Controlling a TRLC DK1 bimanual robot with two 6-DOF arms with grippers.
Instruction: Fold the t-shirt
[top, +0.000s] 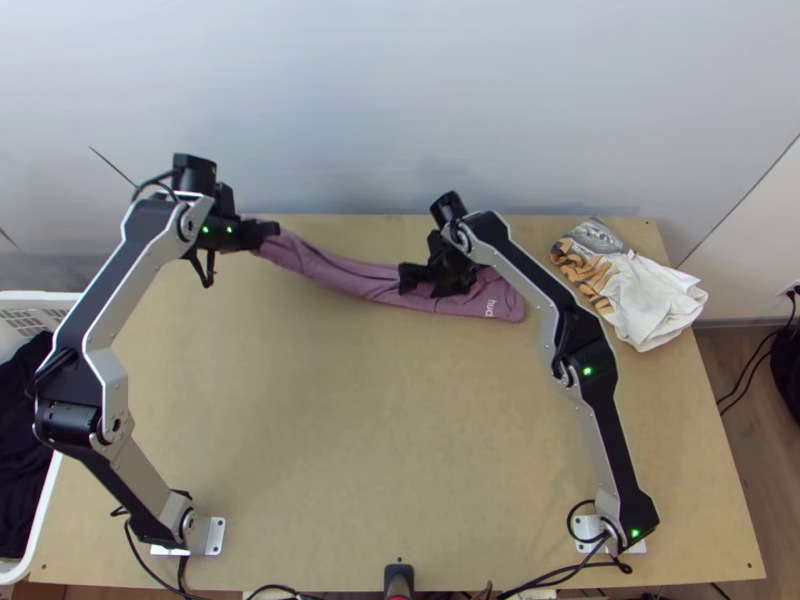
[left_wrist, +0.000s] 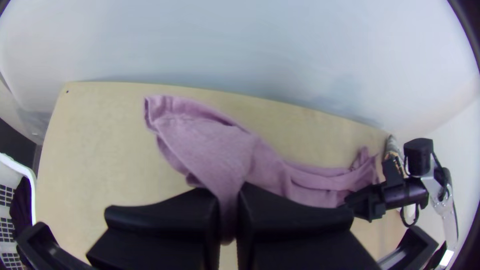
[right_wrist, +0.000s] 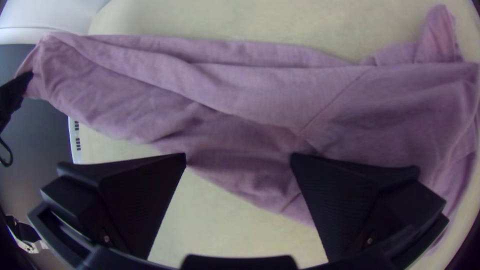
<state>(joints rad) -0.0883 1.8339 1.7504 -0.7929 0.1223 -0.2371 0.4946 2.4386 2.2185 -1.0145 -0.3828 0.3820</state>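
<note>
Some t-shirt (top: 350, 277) hides, clamped, in the left claw (top: 271, 230); the right claw (top: 418, 282) gapes.

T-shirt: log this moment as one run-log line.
purple t-shirt: long narrow strip, not neatly folded | left end effector: shut on it near one end | right end effector: open over it near its print

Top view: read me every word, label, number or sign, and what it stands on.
Mauve fabric t-shirt: small white lettering near its right end, too small to read surely.
White bunched cloth with orange and grey print: too blurred to read.
</note>
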